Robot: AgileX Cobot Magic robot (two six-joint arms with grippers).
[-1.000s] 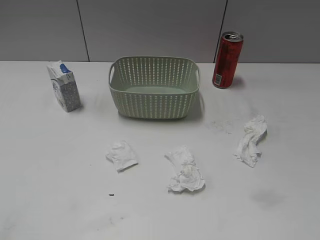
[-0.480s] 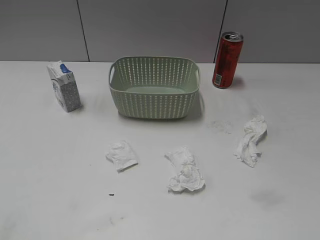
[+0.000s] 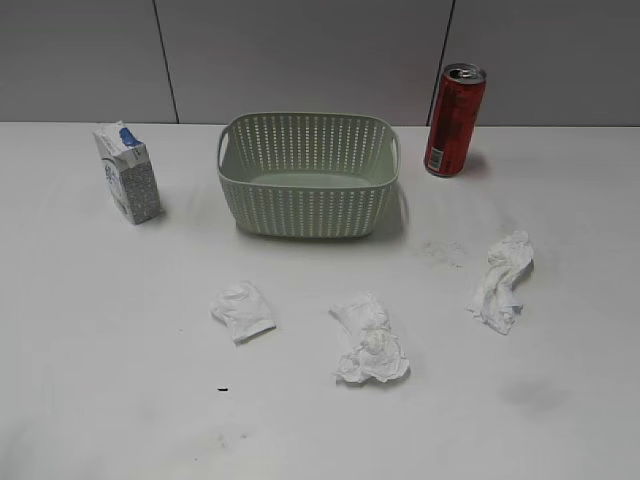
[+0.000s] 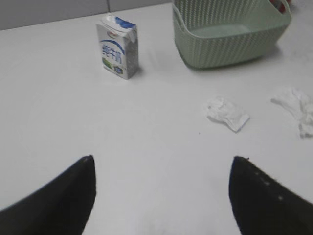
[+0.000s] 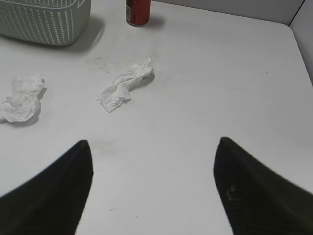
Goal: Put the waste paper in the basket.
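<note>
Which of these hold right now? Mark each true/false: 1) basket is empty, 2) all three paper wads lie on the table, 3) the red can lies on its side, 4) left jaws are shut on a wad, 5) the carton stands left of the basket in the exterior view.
1) The basket is empty: true.
2) The left wad, the middle wad and the right wad all lie on the table: true.
3) The red can lies on its side: false, it stands upright beside the basket.
4) The left gripper has its jaws shut on a wad: false, they are spread open and hold nothing.
5) The carton stands left of the basket: true.
</note>
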